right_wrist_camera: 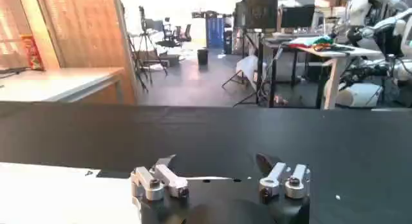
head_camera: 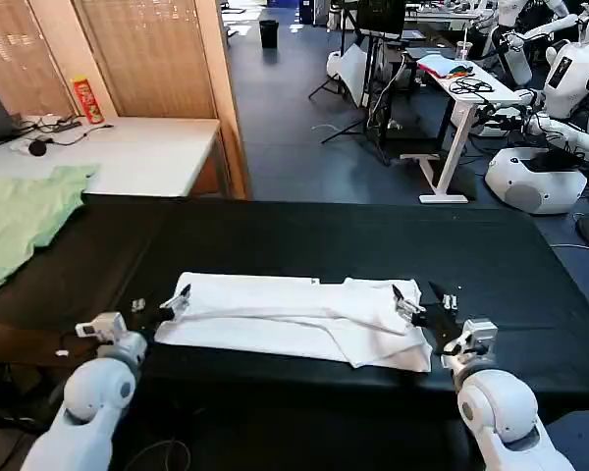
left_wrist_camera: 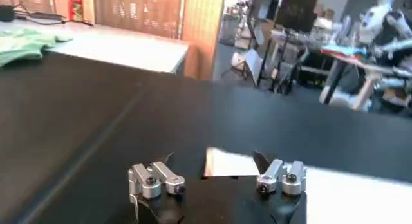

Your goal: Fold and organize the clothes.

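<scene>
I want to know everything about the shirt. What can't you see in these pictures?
- White T-shirt: its print, head view, folded cloth covers it.
- Green garment: cut off by the head view's left edge.
- Left claw and right claw: no grip on the cloth to see, both are open.

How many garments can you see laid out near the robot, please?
2. The folded white T-shirt lies on the black table between the left gripper and right gripper, both open. The pale green garment lies at the table's far-left end.

Grey floor (head_camera: 304, 128), white desks (head_camera: 137, 152)
</scene>
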You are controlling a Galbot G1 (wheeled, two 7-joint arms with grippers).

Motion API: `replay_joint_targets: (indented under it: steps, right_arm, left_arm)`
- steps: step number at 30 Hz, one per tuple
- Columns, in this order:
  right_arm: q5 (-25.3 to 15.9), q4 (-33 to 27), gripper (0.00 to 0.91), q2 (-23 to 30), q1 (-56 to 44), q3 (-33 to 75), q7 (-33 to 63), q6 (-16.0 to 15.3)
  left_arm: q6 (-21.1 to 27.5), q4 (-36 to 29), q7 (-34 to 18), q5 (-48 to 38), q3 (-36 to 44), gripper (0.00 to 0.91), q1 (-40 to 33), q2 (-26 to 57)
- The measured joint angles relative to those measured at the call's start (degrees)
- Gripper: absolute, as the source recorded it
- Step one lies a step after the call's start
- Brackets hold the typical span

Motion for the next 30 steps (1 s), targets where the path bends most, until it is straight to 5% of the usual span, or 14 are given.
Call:
replay_joint_targets:
  steps: [7,8,10,12,14,24,30]
  right_arm:
    - [0.0,0.2,0.878,0.0,0.0,0.1,0.0,0.0]
    - [0.0,0.3,0.878,0.0,0.0,0.0,0.0,0.0]
    - [0.0,0.4,0.878,0.0,0.0,0.0,0.0,0.0]
    - [0.0,0.4,0.878,0.0,0.1,0.1,0.0,0.0]
    - [0.0,0.4,0.878,-0.1,0.0,0.2,0.0,0.1]
    - [-0.3,1.0,0.878,0.0,-0.2,0.3,-0.1,0.3]
    - [-0.3,2.0,0.878,-0.1,-0.7,0.6,-0.1,0.3]
  left_arm:
    - [0.0,-1.5,1.0,1.2,0.4,0.878,3.4,-1.2]
    - [0.0,-1.5,1.0,1.6,0.6,0.741,3.5,-1.4]
    - [0.0,-1.4,1.0,2.2,0.8,0.653,3.5,-1.7]
    - [0.1,-1.2,1.0,2.3,0.9,0.322,3.5,-1.9]
    - [0.2,-1.0,1.0,2.4,0.9,0.195,3.4,-2.2]
    - [1.2,-0.7,1.5,5.9,1.5,0.010,3.1,-2.1]
    - [0.7,-0.3,3.4,12.4,1.6,0.000,2.7,-0.9]
